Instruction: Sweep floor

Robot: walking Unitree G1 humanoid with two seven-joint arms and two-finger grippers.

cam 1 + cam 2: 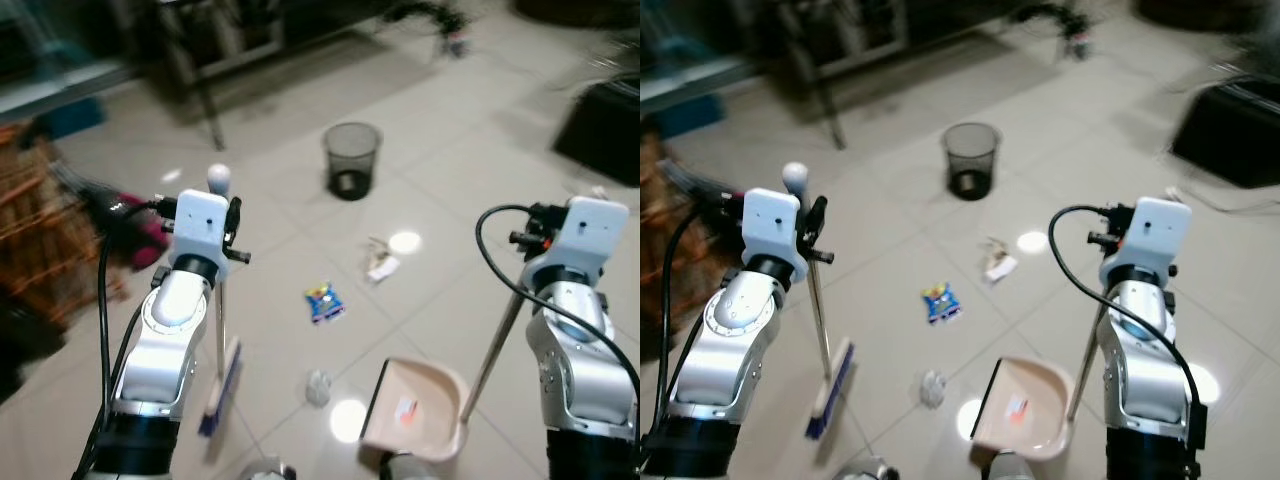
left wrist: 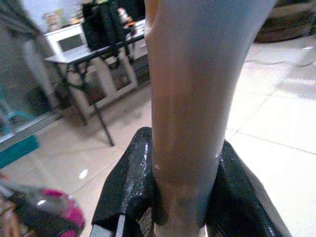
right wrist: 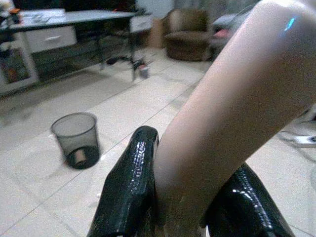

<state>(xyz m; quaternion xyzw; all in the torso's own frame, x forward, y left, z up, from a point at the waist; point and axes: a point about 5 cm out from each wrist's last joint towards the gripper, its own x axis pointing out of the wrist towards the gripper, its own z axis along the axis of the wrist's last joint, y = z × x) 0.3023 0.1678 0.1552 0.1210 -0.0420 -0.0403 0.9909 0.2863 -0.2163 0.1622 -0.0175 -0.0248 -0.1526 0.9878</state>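
1. Pale glossy floor tiles (image 1: 470,150) stretch ahead to a dark metal-legged table (image 2: 74,54) and a black mesh wastebasket (image 1: 352,160) standing upright on the floor.
2. Litter lies between the robot and the basket: a blue and yellow snack wrapper (image 1: 324,301), a crumpled white paper scrap (image 1: 380,262) beyond it, and a small grey wad (image 1: 318,386) nearest the robot.
3. On the robot's left, the left gripper (image 2: 185,190) has its black fingers clamped around the pale handle of the broom (image 1: 222,380), whose blue-bristled head rests on the tiles just left of the grey wad.
4. On its right, the right gripper (image 3: 185,197) is closed around the slanted handle of the beige long-handled dustpan (image 1: 415,405), which sits on the floor with its dark front lip facing the litter; a small scrap seems to lie inside it.
5. My judgement: the sweep is barely begun, since three pieces are loose on the tiles.
6. To do it well, reach the broom head beyond the wrapper, keep the bristles flat, and draw towards the pan's lip in short strokes.
7. Hold the pan's lip pressed to the tile, so the light paper does not slide under it.
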